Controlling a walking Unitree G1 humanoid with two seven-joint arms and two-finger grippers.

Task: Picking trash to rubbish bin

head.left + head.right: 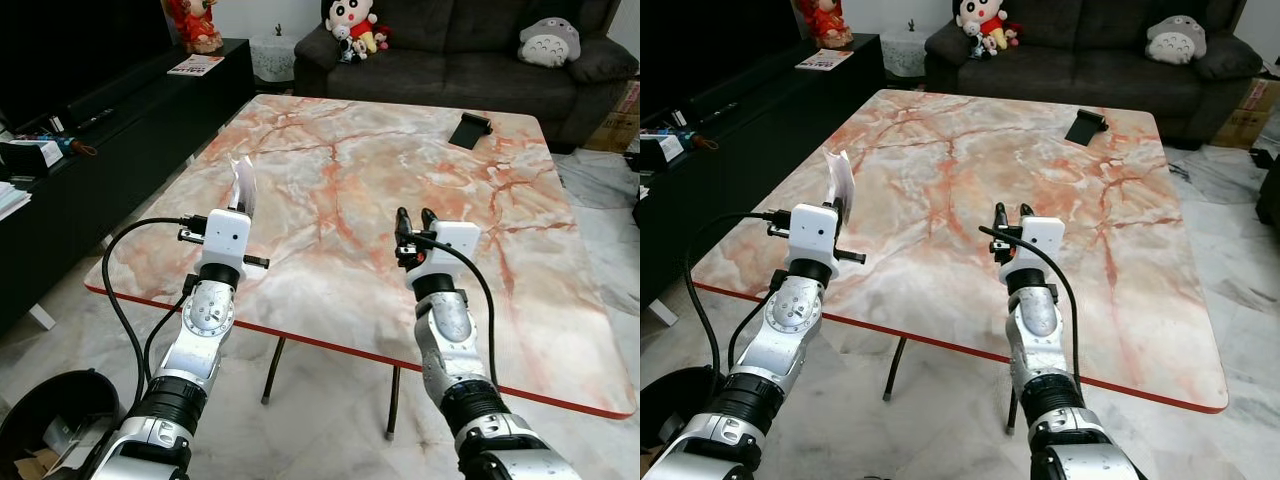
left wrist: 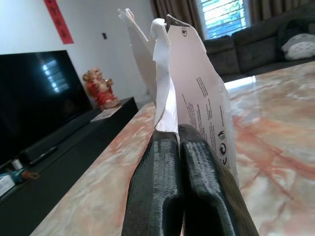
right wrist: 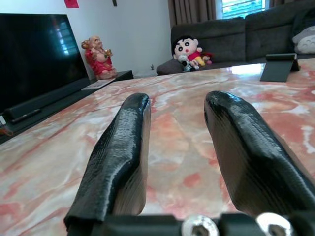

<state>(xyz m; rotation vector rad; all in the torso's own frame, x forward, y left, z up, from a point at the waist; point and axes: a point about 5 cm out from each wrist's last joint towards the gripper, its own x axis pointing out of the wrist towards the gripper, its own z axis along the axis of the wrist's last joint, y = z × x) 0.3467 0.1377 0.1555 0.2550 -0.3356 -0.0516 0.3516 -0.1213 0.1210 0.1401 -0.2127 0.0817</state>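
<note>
Left hand (image 1: pixel 243 196) raised, pinching a crinkled white wrapper (image 2: pixel 189 88).
Right hand (image 1: pixel 415 222) gapes over the glossy marble table (image 1: pixel 350 170).

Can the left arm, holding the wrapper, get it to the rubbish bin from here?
Probably yes: the left gripper is shut on the white wrapper, and the black bin sits on the floor at the robot's left, nothing between.

Phone stand (image 1: pixel 469 129) on table (image 1: pixel 350 180), sofa (image 1: pixel 450 50) behind
</note>
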